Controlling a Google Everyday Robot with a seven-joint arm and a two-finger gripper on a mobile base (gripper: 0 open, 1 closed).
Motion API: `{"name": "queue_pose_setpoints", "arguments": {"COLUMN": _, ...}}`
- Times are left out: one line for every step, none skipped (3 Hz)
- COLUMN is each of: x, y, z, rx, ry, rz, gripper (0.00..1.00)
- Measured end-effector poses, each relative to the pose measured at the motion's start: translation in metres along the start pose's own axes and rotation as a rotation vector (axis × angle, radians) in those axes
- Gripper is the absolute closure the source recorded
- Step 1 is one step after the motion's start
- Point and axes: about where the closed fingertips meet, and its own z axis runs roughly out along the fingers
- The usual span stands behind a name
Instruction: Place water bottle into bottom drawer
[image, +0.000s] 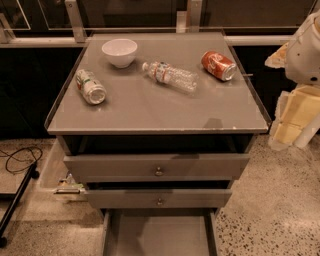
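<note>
So, the water bottle (170, 76) lies on its side on the table (150, 111), around 12 o'clock. The bottom drawer (160, 236) is open at 6, ready for it. My gripper (294, 117) hangs at 3, nowhere near the bottle, and I can't tell how open it is.

We see the water bottle (170, 76) lying on its side on the cabinet top (150, 107), white cap to the left, clear ribbed body to the right. The bottom drawer (159, 235) is pulled open, showing its flat grey floor. The gripper (292, 120) hangs at the right edge, well apart from the bottle.
</note>
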Motion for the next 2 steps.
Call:
{"name": "queue_pose_setpoints", "arguments": {"x": -0.005, "y": -0.007, "z": 0.001, "rx": 0.003, "ry": -0.009, "rz": -0.005, "gripper": 0.00}}
{"name": "queue_pose_setpoints", "arguments": {"x": -0.026, "y": -0.033, "z": 0.006, "rx": 0.028, "ry": -0.070, "rz": -0.033, "gripper": 0.00}}
